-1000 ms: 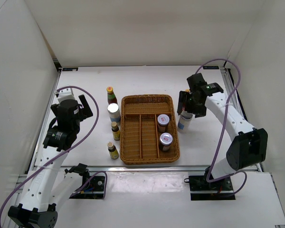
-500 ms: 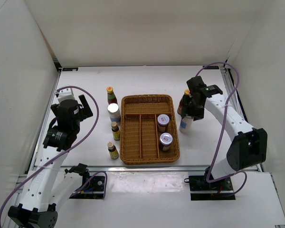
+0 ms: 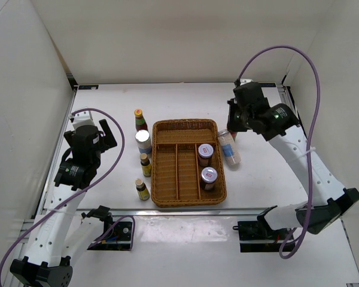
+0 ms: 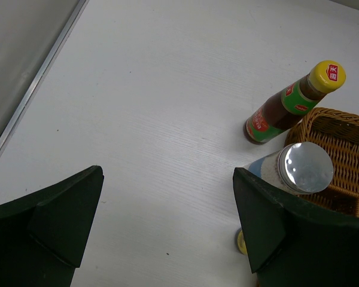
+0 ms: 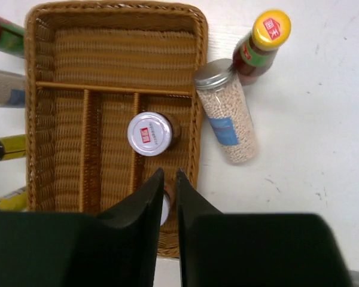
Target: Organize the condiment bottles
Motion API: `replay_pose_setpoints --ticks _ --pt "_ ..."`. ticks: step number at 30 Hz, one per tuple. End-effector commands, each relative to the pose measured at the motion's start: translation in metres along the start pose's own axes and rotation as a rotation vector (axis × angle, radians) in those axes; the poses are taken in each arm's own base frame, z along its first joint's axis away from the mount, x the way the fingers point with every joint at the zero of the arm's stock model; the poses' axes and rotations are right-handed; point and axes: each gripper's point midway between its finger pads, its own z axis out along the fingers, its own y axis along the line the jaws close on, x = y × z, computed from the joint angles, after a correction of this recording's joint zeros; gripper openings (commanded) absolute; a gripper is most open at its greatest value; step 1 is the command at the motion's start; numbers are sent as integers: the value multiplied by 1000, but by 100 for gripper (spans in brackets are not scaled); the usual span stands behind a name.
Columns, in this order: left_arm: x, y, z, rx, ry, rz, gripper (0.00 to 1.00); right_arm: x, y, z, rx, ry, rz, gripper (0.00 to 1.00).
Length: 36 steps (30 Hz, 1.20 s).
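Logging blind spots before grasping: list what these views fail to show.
Right wrist view: the right gripper covers most of the nearer short silver-lidded jar.
Left wrist view: the left gripper hides all but the yellow cap of a small bottle.
Top view: labels too small to read.

Looking down past our left hand point(image 4: 167, 179), we see its two dark fingers point(image 4: 54, 221) spread wide above the white worktop point(image 4: 149, 89), nothing between them. At upper right, a sauce bottle point(image 4: 281, 110) with a yellow cap and green label stands just beside the corner of a wicker tray point(image 4: 341, 128). Nearer us, a silver-lidded cylinder point(image 4: 296, 170) stands beside the tray, partly hidden by the right finger. A small yellow top point(image 4: 242, 241) peeks out below it. A grey rail point(image 4: 36, 78) borders the worktop's left edge.
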Motion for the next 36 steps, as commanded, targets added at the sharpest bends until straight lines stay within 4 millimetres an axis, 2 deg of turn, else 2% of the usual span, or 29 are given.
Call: replay_pose_setpoints --ticks 1,3,4,7,8,10,14,19,21,22,23,25,30,32,36 --pt "-1 2 0 -10 -11 4 100 6 -12 15 86 31 -16 21" --pt "-1 2 0 -10 -11 4 100 18 -17 25 100 68 -16 31" --pt "-1 2 0 -10 -11 4 100 21 -15 29 86 71 -15 41" --pt "-1 2 0 -10 -11 4 100 25 -17 35 83 73 -18 54" --pt "-1 2 0 -10 -11 4 100 30 -19 37 88 86 -21 63" --pt "-1 2 0 -10 -11 4 100 34 -21 39 91 97 -51 68" --pt "-1 2 0 -10 -11 4 100 40 -35 52 138 121 -65 72" --pt "3 2 1 -12 -3 8 100 57 -66 80 177 213 -70 75" --pt "3 2 1 -12 -3 8 100 57 -83 90 175 222 -41 78" --pt "3 2 1 -12 -3 8 100 61 -82 95 132 245 -25 78" --pt "3 2 1 -12 -3 8 100 60 -92 100 131 237 2 79" --pt "3 2 1 -12 -3 8 100 59 -99 106 130 222 26 79" --pt "3 2 1 -12 -3 8 100 45 -92 118 63 155 76 80" --pt "3 2 1 -12 -3 8 100 52 -93 126 70 178 96 80" --pt "3 2 1 -12 -3 8 100 46 -95 135 88 154 114 80"
